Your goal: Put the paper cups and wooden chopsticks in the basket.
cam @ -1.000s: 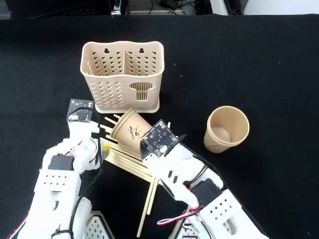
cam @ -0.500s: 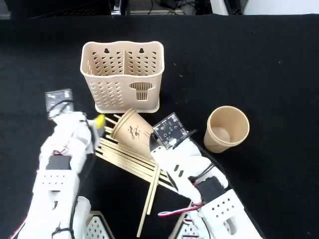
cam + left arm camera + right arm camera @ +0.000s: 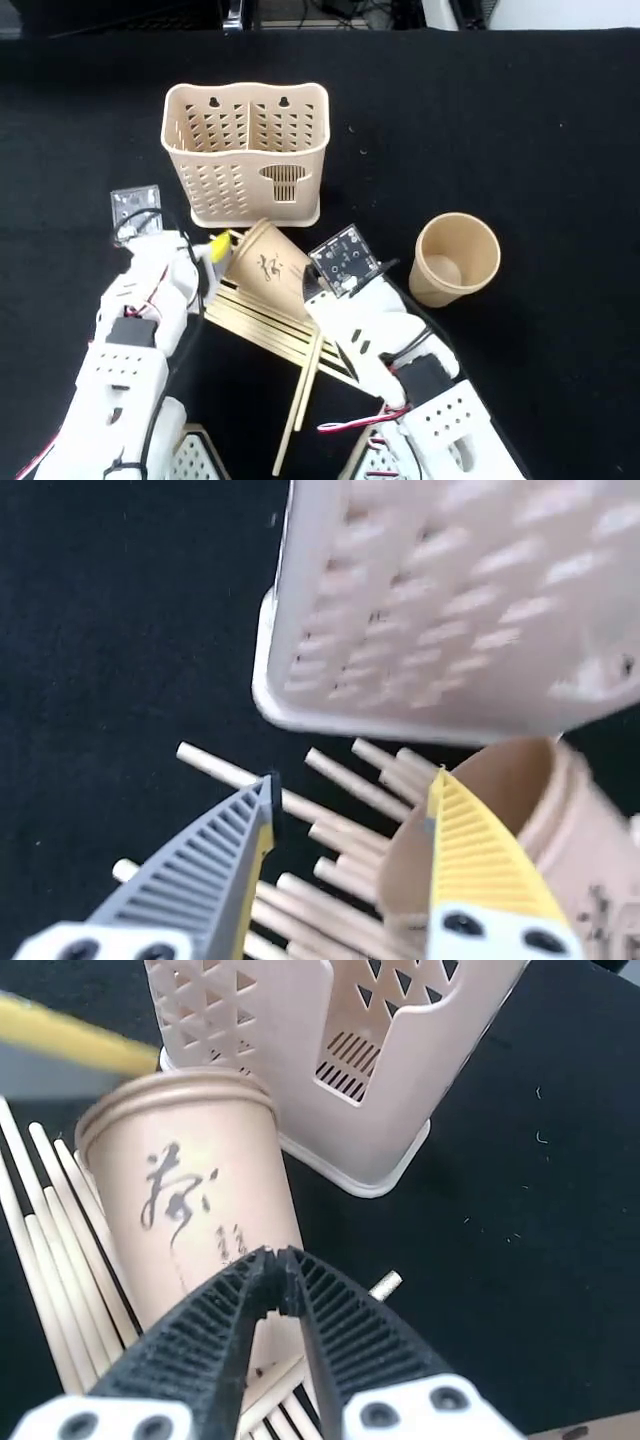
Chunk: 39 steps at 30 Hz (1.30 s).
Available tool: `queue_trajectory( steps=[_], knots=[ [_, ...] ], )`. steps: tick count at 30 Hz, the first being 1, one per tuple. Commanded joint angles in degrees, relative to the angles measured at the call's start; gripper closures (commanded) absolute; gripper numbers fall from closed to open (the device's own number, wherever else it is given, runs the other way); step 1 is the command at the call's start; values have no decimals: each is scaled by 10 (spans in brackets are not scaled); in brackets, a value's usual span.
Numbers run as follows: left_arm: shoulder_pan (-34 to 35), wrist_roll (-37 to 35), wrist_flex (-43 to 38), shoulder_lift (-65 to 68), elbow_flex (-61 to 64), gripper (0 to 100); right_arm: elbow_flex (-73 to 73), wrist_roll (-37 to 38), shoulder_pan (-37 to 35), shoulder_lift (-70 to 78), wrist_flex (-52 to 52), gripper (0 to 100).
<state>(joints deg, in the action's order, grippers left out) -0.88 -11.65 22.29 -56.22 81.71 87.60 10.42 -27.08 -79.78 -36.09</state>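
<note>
Lettered tan paper cup [image 3: 265, 268] lying across wooden chopsticks [image 3: 262, 322], left gripper [image 3: 354, 780] spread wide — at its rim, right gripper [image 3: 275, 1260] pressed together above it

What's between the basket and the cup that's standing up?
Nothing. In the high view, bare black tablecloth lies between the beige perforated plastic basket and the upright brown paper cup.

My gripper [image 3: 354, 780] hangs with its two fingers spread wide, one grey-ribbed, the other yellow; between them lie wooden chopsticks [image 3: 330, 850], bunched side by side on the black surface [image 3: 120, 600], one stick straying out past the grey fingertip; a paper cup [image 3: 560, 810] lies on its side with its rim right at my yellow finger, whether touching I cannot tell; just beyond stands the basket [image 3: 420, 610], its perforated wall and rounded base corner near the stick ends.
</note>
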Motion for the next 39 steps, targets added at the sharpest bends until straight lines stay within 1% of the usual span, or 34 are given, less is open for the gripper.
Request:
queue_trajectory(
  steps=[1,5,8,11,14,18,25,29,34,39],
  knots=[
    [-7,21,-10,2,7,744,-22,6,7,-8,15,985],
    [-9,34,-10,2,4,744,-21,4,6,-8,14,985],
    [-41,57,-3,2,11,744,-19,7,6,-8,11,985],
    [-79,76,41,-4,10,744,-7,8,7,-8,22,985],
    [-97,91,74,-4,9,744,15,8,13,-8,57,985],
    [-95,113,107,-4,9,744,33,7,39,-8,98,985],
    [-93,138,135,-5,8,745,20,4,40,-9,83,985],
    [-92,138,219,-5,-28,745,-30,4,40,-9,27,985],
    [-92,139,317,-9,-112,747,-95,4,40,-9,-29,985],
    [-92,138,397,-84,-182,745,-147,4,40,-9,-68,985]
  ],
)
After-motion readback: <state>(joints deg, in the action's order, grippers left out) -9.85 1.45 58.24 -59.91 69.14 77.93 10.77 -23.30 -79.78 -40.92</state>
